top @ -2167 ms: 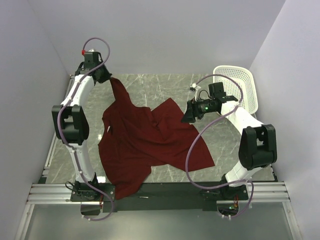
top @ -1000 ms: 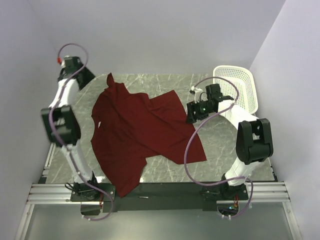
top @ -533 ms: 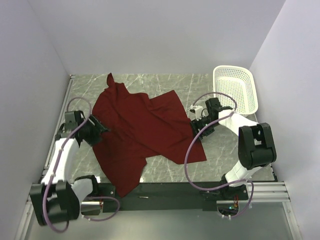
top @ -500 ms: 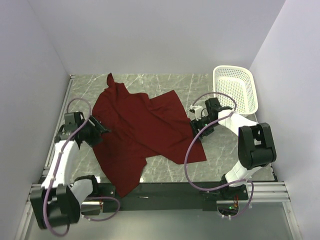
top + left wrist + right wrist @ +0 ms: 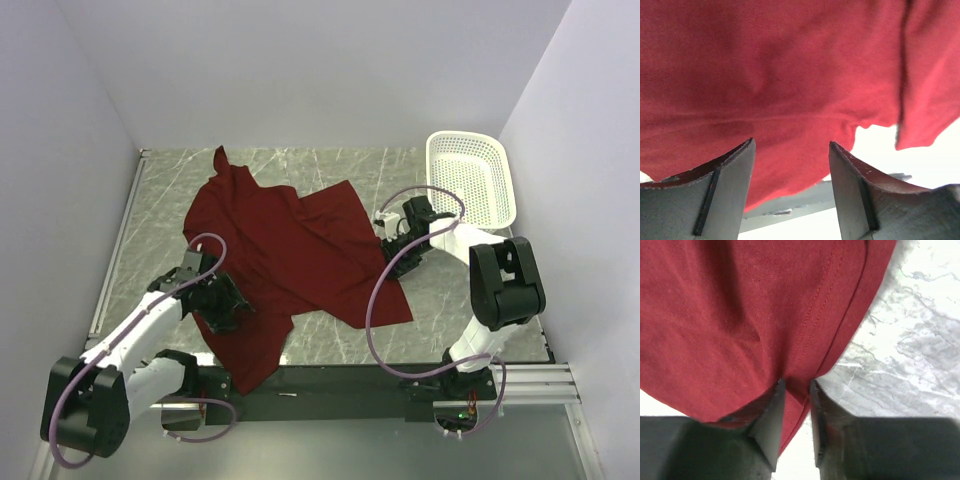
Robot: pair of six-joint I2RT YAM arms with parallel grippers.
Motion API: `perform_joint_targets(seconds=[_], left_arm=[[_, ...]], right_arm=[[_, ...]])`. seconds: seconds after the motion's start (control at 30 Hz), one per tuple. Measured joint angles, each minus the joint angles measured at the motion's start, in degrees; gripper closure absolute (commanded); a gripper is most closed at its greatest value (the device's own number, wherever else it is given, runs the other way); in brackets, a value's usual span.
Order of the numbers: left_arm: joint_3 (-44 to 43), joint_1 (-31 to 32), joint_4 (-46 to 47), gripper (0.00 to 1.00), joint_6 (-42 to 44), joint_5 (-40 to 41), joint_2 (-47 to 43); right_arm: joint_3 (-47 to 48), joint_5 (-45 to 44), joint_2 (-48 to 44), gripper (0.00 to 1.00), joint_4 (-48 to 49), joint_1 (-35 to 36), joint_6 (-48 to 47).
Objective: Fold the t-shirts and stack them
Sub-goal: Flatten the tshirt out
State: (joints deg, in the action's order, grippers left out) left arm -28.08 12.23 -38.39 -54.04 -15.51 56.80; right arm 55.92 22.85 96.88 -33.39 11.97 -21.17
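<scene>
Left arm has swung down and inward from the shirt's left edge since half a second ago; its left pincer (image 5: 228, 305) now sits low over the near-left part of the t-shirt (image 5: 290, 250), and the cloth's lay looks unchanged. Left wrist view: left pincer (image 5: 790, 185) has its fingers (image 5: 725, 190) spread wide with nothing caught between them, and red fabric (image 5: 790, 75) fills most of the view just beyond the tips. The maroon t-shirt lies spread and rumpled across the left and middle of the marble worktop (image 5: 330, 170), one corner pointing to the far-left, its near end hanging over the dark strip (image 5: 340, 378) at the worktop's front edge. Right pincer (image 5: 396, 260) is at the shirt's right edge; in the wrist view, right pincer (image 5: 794, 390) is clamped nearly closed on a fold of the shirt (image 5: 740, 315) by its stitched hem, with bare marble (image 5: 910, 350) to the right. A purple cable (image 5: 372, 300) from the right arm loops across the shirt's near-right corner and hides a strip of it. White mesh basket (image 5: 463, 136) stands at the far-right corner, apart from the shirt, with the right arm's forearm between them.
</scene>
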Motion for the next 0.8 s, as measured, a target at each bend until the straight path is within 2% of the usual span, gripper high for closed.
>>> perform_joint_targets(seconds=[0.03, 0.17, 0.37, 0.8], left_arm=[[0.0, 1.2, 0.2, 0.34, -0.6, 1.1, 0.7], [-0.2, 4.7, 0.8, 0.36, -2.5, 4.8, 4.3], [-1.5, 8.4, 0.0, 0.37, -5.8, 8.2, 8.3], [-3.0, 10.1, -2.0, 0.38, -8.2, 10.7, 10.1]], right_arm=[[0.1, 0.2, 0.2, 0.79, 0.0, 0.0, 0.1], [0.1, 0.7, 0.6, 0.99, -0.3, 0.0, 0.3], [0.0, -0.9, -0.5, 1.00, -0.2, -1.3, 0.5], [-2.8, -9.4, -8.3, 1.00, 0.4, -12.2, -2.6]])
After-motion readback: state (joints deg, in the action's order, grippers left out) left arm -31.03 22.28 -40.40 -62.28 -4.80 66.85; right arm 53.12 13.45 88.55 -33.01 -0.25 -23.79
